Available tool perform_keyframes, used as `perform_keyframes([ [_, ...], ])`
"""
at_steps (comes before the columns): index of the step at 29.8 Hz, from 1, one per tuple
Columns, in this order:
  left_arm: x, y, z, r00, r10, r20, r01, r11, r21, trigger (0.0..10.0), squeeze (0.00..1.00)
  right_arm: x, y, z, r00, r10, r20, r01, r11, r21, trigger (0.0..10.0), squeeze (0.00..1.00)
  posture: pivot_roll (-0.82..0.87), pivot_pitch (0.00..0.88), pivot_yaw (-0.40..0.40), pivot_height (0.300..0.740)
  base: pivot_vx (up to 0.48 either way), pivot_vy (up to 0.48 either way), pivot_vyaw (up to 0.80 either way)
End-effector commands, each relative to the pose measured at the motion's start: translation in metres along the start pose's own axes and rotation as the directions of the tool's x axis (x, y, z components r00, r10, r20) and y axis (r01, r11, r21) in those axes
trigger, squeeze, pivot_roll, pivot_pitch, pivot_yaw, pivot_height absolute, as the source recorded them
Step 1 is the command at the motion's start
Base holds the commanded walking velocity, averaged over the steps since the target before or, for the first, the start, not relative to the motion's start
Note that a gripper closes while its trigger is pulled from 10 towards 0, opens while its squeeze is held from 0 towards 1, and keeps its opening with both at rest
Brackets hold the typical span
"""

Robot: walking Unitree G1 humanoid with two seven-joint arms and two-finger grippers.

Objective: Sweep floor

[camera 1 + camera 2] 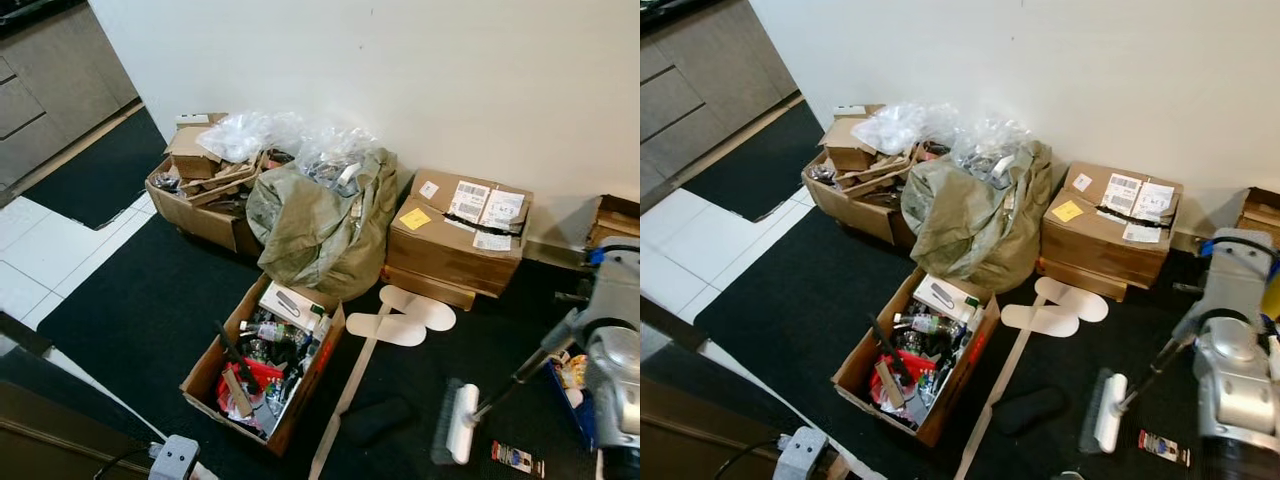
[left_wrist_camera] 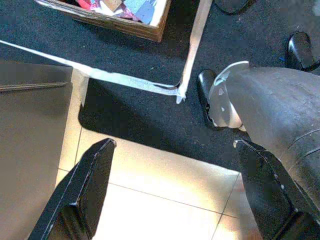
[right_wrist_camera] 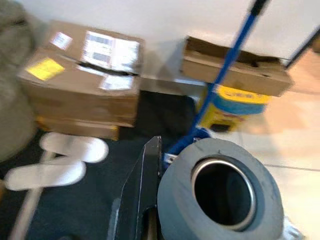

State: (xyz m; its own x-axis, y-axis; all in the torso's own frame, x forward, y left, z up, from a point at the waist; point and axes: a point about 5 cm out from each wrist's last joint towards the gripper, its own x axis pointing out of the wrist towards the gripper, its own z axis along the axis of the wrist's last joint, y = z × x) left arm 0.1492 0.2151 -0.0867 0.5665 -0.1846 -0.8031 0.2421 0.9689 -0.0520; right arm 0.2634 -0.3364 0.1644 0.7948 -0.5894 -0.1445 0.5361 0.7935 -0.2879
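A broom with a white and black brush head (image 1: 458,424) rests on the black carpet (image 1: 140,310) at the lower right. Its dark handle (image 1: 525,368) slants up to my right arm (image 1: 615,350). In the right wrist view the handle's grey hollow end (image 3: 220,200) sits close against one black finger (image 3: 142,195), so my right gripper is shut on the broom handle. My left gripper (image 2: 174,144) hangs open over the edge where carpet meets pale tile, with nothing between its fingers.
An open box of clutter (image 1: 265,365) stands out on the carpet; a green sack (image 1: 320,220), taped cardboard boxes (image 1: 455,235) and a box of scraps (image 1: 205,190) line the wall. White insoles (image 1: 410,315), a pale strip (image 1: 345,390), a dark slipper (image 1: 375,420) and a small packet (image 1: 517,458) lie on the carpet.
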Motion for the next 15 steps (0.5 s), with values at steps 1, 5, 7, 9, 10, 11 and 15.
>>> perform_keyframes([
  [1,-0.004,0.006,-0.008,0.999,0.016,-0.035,-0.017,1.0,-0.006,10.0,0.0,-0.002,-0.024,-0.008,0.985,-0.168,-0.027,0.163,0.978,-0.13,10.0,0.0,-0.13,0.165,0.126,0.74,0.0,0.0,0.0],
  [5,-0.002,0.005,-0.005,0.999,0.011,-0.041,-0.011,1.0,-0.004,10.0,0.0,-0.008,-0.055,0.006,0.967,-0.255,-0.001,0.251,0.955,-0.156,10.0,0.0,-0.15,0.141,0.125,0.74,0.0,0.0,0.0],
  [7,-0.002,0.004,-0.005,0.999,0.009,-0.042,-0.009,1.0,-0.003,10.0,0.0,-0.009,-0.06,0.009,0.963,-0.269,0.007,0.267,0.951,-0.159,10.0,0.0,-0.15,0.141,0.125,0.74,0.0,0.0,0.0],
  [9,-0.002,0.004,-0.005,0.999,0.007,-0.044,-0.007,1.0,-0.001,10.0,0.0,-0.01,-0.064,0.013,0.961,-0.276,0.016,0.275,0.949,-0.158,10.0,0.0,-0.15,0.122,0.125,0.74,0.0,0.0,0.0],
  [10,-0.002,0.004,-0.005,0.999,0.007,-0.044,-0.007,1.0,-0.001,10.0,0.0,-0.01,-0.064,0.013,0.961,-0.276,0.016,0.275,0.949,-0.158,10.0,0.0,-0.15,0.122,0.125,0.74,0.0,0.0,0.0],
  [11,-0.001,0.004,-0.004,0.999,0.006,-0.045,-0.006,1.0,-0.001,10.0,0.0,-0.011,-0.067,0.018,0.96,-0.278,0.029,0.279,0.947,-0.158,10.0,0.0,-0.15,0.113,0.125,0.74,0.0,0.0,0.0],
  [15,0.0,0.003,-0.002,0.999,0.004,-0.044,-0.004,1.0,-0.003,10.0,0.0,-0.014,-0.073,0.031,0.957,-0.282,0.061,0.289,0.944,-0.161,10.0,0.0,-0.16,0.115,0.125,0.74,0.0,0.0,0.0],
])
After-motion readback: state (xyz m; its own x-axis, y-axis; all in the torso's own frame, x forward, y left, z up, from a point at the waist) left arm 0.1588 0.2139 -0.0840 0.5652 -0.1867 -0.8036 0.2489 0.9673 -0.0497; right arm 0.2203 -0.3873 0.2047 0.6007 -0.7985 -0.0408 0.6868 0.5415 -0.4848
